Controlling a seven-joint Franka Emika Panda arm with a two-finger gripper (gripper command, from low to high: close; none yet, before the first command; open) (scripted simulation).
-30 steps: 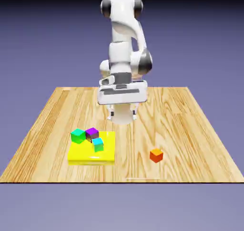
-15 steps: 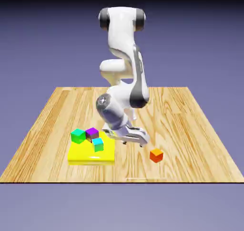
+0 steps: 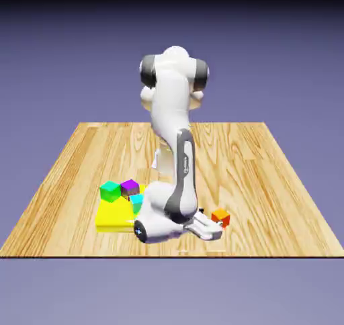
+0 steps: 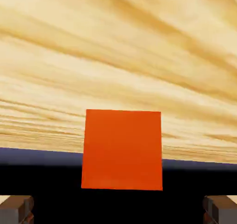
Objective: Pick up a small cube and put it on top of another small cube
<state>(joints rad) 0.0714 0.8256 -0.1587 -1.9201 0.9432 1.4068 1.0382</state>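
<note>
Orange-red cube (image 3: pixel 220 216): We find it on the tabletop (image 3: pixel 275 209), just ahead of the jaws and not gripped. In the hand view it shows one flat, matt, almost square face, centred across the opening; the exterior view shows crisp edges and a brighter orange top.
Jaws: Parted wide, with nothing held. Both finger tips (image 4: pixel 16 210) stand well apart, one towards either side of the cube, their blocky grey-brown ends plain to us.
Step in hand: We judge this to be the approach for the pick; stacking remains to be done.
Next move: We would advance until the cube sits between the finger tips, keep it centred, then close and lift. The low, slanted hand warrants care, since a tip could scrape the wood or nudge the cube.
Tabletop: Pale wood with long, wavy darker grain, under and beyond the jaws.
Arm (image 3: pixel 170 105): Smooth, rounded white shells with dark grey joint bands, leading down to the jaws.
Yellow slab (image 3: pixel 111 221): Flat, glossy and square-cornered, away from the jaws on the exterior view's left.
Cyan cube (image 3: pixel 136 203): On the slab, partly hidden by the arm.
Purple cube (image 3: pixel 130 187) and green cube (image 3: pixel 110 192): Sharp-edged, close together, farther from the jaws.
</note>
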